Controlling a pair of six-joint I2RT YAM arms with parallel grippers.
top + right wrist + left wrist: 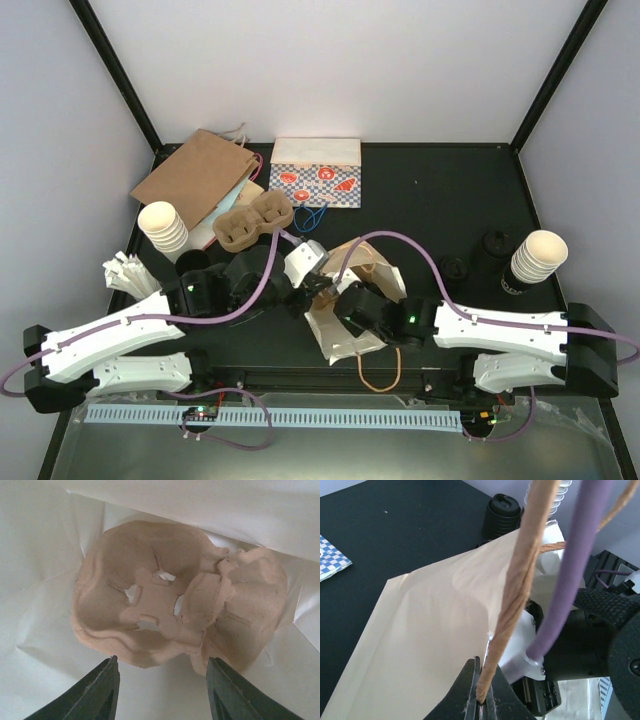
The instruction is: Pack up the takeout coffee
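Note:
A white paper bag [347,338] with twisted brown handles lies open at the table's middle; it also shows in the left wrist view [430,630]. My left gripper [482,700] is shut on one bag handle [520,580] and holds it up. My right gripper [162,680] is open, reaching inside the bag [50,555], its jaws just short of a brown cardboard cup carrier [165,595] lying in there. No lidded cream coffee cup shows in any view.
A second cup carrier [255,222], a brown bag [195,175] and a checkered bag [316,175] lie at the back left. Stacks of lidless cups stand left [163,228] and right [538,258]. Black lids [494,245] sit near the right stack.

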